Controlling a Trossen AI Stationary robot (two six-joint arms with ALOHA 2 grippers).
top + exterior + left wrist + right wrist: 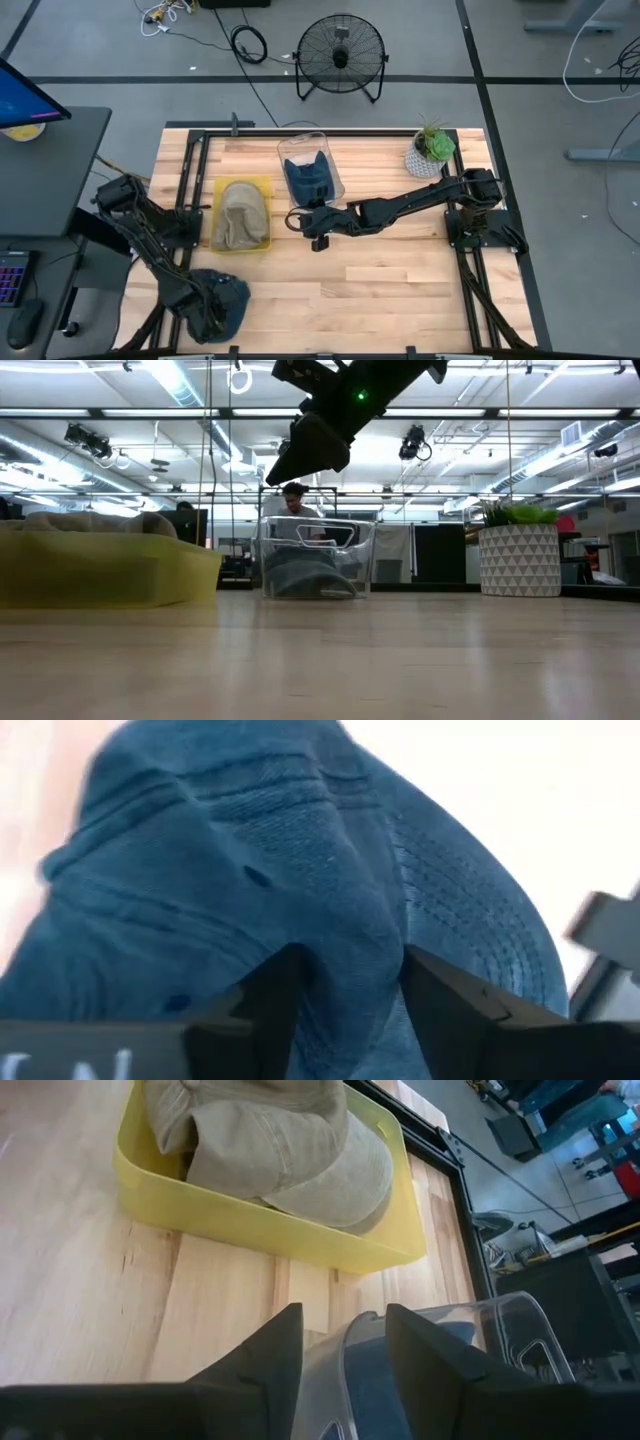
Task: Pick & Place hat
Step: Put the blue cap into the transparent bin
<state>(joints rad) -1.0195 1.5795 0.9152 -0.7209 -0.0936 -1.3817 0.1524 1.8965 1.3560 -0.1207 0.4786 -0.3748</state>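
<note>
A blue cap point(225, 300) sits at the table's near-left corner, and my left gripper point(205, 312) is closing on it; the cap fills the left wrist view point(250, 850). A second blue cap point(308, 178) lies in a clear bin point(322, 140) at the far middle. Tan hats point(240, 215) fill a yellow bin point(262, 183) to its left. My right gripper point(297, 218) is open and hovers above the table by the clear bin's near-left corner point(350, 1342), touching nothing. It also shows high in the low view point(305, 450). My left gripper point(350, 960) is closing around a raised fold of the blue cap's crown point(350, 915) between its two fingers point(275, 990), coming from above. The stitched brim point(470, 910) lies beyond the fingers. Whether the cap is lifted off the table I cannot tell.
A potted plant point(432, 150) stands at the table's far right. Black frame rails point(190, 180) run along the left and right table edges. Bare wood point(380, 290) spreads over the near middle and right. A monitor and keyboard sit left of the table, a fan beyond it.
</note>
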